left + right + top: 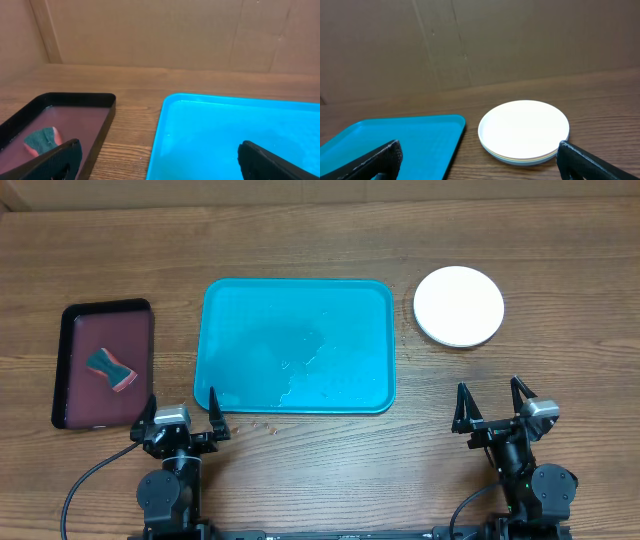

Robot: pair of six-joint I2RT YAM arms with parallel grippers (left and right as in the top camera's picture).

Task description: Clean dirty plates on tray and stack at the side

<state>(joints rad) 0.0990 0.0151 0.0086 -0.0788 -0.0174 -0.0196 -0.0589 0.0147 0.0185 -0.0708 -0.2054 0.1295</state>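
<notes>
The tray (pixel 240 320) lay flat in the middle of the desk (pixel 330 240), with no plate on it and only pale wet smears across its floor. The plates (pixel 459 306) sat in a stack on the desk to the right of the tray's far right corner, apart from its rim. A white plate (pixel 523 125) was on top, and the right wrist view showed the edge of another just beneath it. How many lay in the stack could not be told.

To the left of the tray, with a strip of bare desk between them, lay a dark maroon tray (pixel 98 408) with a black rim. A teal and pink sponge (pixel 111 369) rested in it.

A few small red specks (pixel 265 423) dotted the desk just off the tray's near edge.

The left jaws stood wide apart and held nothing, at the tray's near left corner, with one finger (pixel 212 400) over that corner. The right jaws also stood wide apart and held nothing, out to the right of the tray's near right corner and nearer than the plates.
</notes>
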